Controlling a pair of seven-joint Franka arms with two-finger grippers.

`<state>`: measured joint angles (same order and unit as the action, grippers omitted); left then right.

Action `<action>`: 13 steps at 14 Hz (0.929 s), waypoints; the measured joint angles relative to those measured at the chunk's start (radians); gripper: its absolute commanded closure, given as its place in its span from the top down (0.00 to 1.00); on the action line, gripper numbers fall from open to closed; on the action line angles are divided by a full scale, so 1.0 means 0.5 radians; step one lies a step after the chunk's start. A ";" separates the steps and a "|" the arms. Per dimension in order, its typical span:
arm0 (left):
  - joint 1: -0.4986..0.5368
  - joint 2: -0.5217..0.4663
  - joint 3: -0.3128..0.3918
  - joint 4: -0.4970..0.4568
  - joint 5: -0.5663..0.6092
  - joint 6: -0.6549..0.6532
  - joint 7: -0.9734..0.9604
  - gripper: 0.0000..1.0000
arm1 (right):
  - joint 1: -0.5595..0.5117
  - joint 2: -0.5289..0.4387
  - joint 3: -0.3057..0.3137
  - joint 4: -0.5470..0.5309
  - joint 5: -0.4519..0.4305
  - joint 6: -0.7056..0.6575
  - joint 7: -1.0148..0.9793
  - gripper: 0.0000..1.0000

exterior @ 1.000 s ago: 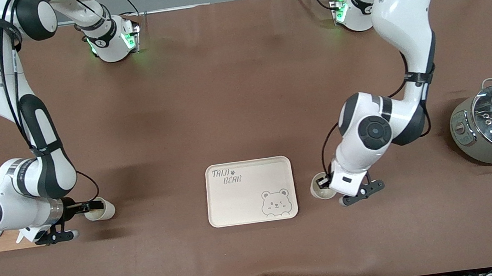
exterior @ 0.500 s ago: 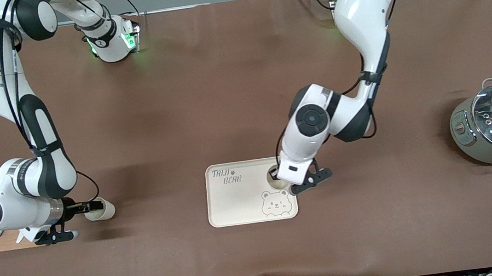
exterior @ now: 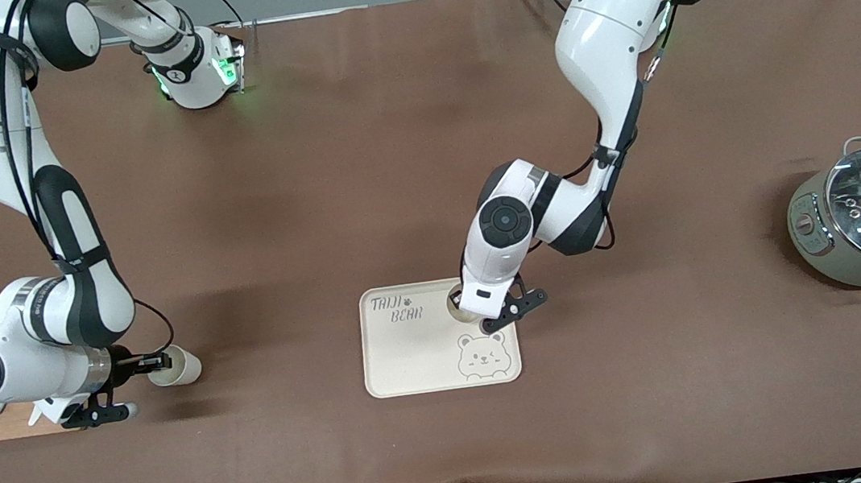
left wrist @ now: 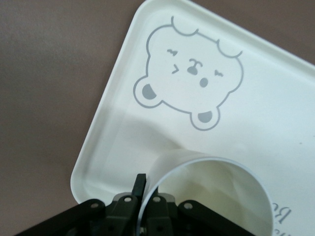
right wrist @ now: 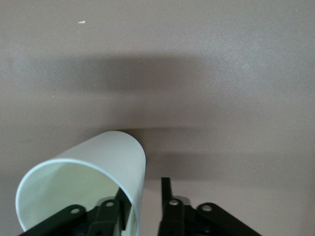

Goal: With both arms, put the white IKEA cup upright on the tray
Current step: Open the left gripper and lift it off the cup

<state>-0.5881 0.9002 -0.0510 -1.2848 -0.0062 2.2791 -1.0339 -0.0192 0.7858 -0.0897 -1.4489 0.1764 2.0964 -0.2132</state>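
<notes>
Left pincer (exterior: 464, 312) grips one white cup's (exterior: 459, 309) rim over the tray (exterior: 411, 357); right pincer (exterior: 160, 360) straddles another cup's (exterior: 177, 367) wall, unclosed.

Your left end effector (exterior: 461, 308) is pointing down with its fingers (left wrist: 140, 186) pinching shut on a thin wall. Your right end effector (exterior: 162, 359) is pointing down, fingers (right wrist: 166, 189) straddling a rim, gap showing between them.
</notes>
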 measured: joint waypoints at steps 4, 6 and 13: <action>-0.007 0.032 0.000 0.009 0.000 0.004 -0.011 0.99 | 0.031 0.000 0.002 0.001 0.000 0.000 0.000 0.00; -0.009 0.036 0.006 0.009 0.000 0.005 -0.012 1.00 | 0.048 0.000 0.002 0.001 0.000 0.000 0.001 0.00; -0.025 -0.091 0.036 0.082 0.000 -0.117 -0.110 1.00 | 0.057 -0.005 0.001 0.151 0.004 -0.248 0.132 0.00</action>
<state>-0.6007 0.8547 -0.0331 -1.2438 -0.0062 2.2207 -1.0891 0.0094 0.7832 -0.0893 -1.3734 0.1785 1.9722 -0.1472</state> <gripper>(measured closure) 0.282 0.960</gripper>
